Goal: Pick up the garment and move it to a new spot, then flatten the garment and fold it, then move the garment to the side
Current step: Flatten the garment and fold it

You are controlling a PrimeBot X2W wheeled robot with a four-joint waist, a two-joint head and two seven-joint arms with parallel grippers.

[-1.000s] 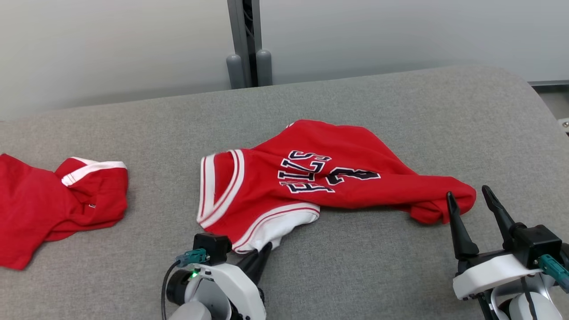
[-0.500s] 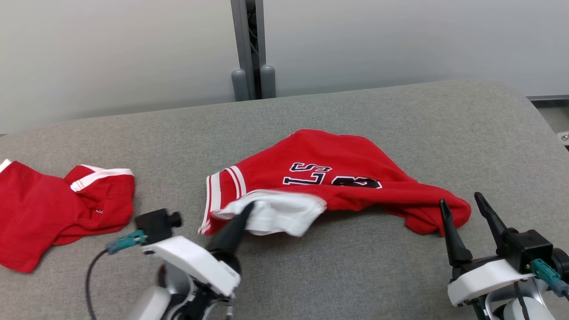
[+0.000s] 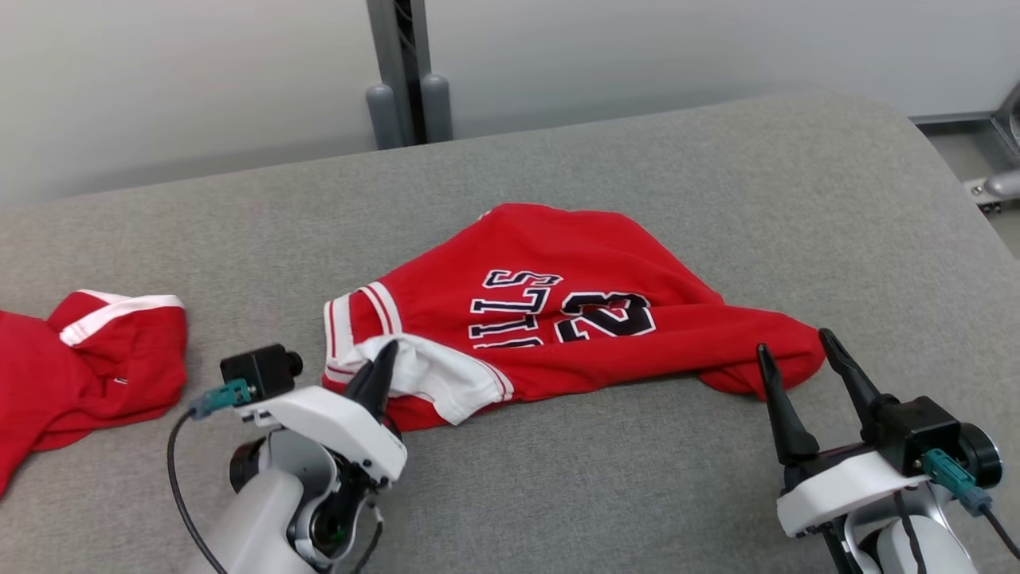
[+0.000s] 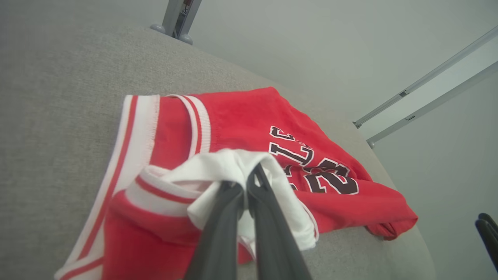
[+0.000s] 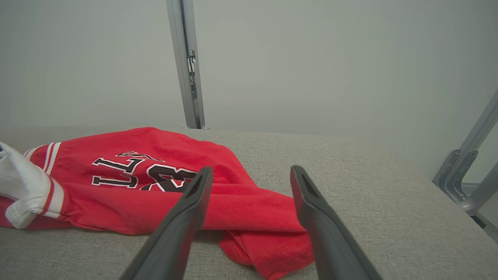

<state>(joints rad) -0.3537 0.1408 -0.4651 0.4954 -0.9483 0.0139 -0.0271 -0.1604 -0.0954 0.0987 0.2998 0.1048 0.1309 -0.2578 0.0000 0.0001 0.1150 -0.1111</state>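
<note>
Head view: left tool (image 3: pixel 388 351) pinching the jersey (image 3: pixel 558 255) by its white edge at 8 o'clock, right tool (image 3: pixel 794 343) spread wide near the 4 o'clock corner.

A: Garment (image 3: pixel 574 263): red, with white-and-red striped trim and dark lettering outlined in white; turned-out inner face white.
B: Second garment (image 3: pixel 103 367): red, one white band. Surface (image 3: pixel 637 478): plain grey weave.
</note>
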